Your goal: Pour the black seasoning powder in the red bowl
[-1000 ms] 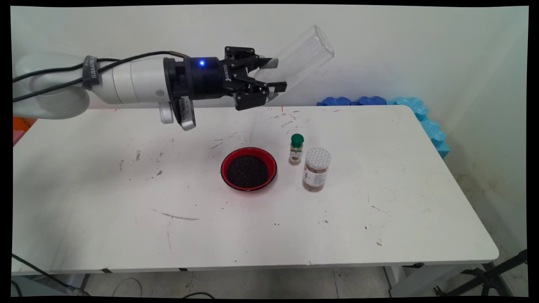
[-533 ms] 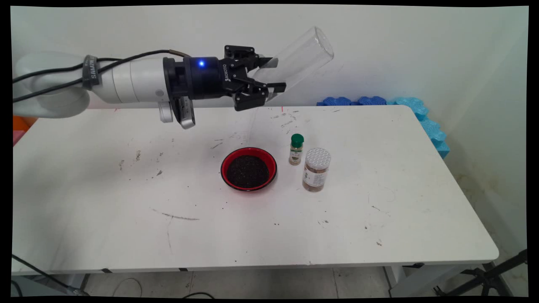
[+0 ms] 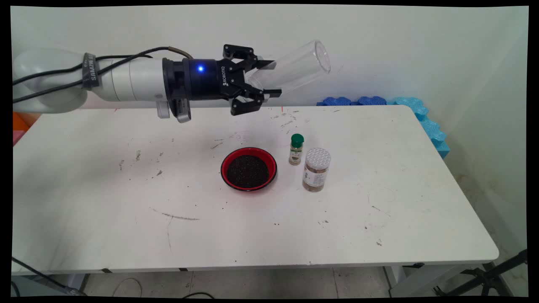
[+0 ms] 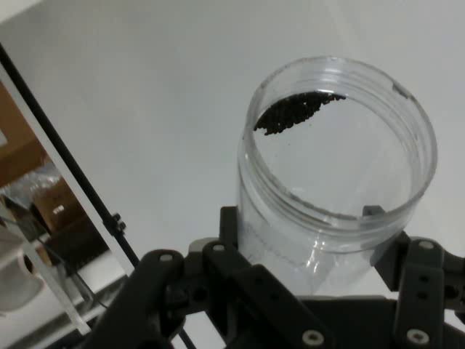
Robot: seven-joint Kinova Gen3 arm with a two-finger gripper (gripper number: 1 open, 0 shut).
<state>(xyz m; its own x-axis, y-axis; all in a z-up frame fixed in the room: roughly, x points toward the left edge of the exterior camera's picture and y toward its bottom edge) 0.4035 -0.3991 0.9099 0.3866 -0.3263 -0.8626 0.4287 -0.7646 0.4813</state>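
Well above the white table (image 3: 126, 202), my gripper (image 3: 269, 78) had its jaws pinched on a clear plastic jar (image 3: 294, 69), holding it near its base and tilted so its open mouth pointed up and to the right toward the wall; through the hand view I saw a small clump of black seeds (image 4: 294, 115) lying against the jar's inner wall near the rim. Down on the table, below the jar and well apart from it, stood a red bowl (image 3: 249, 168) filled with black seeds, just beside it a small green-capped spice bottle (image 3: 296, 149), and next to that a larger white-lidded spice jar (image 3: 316, 169).
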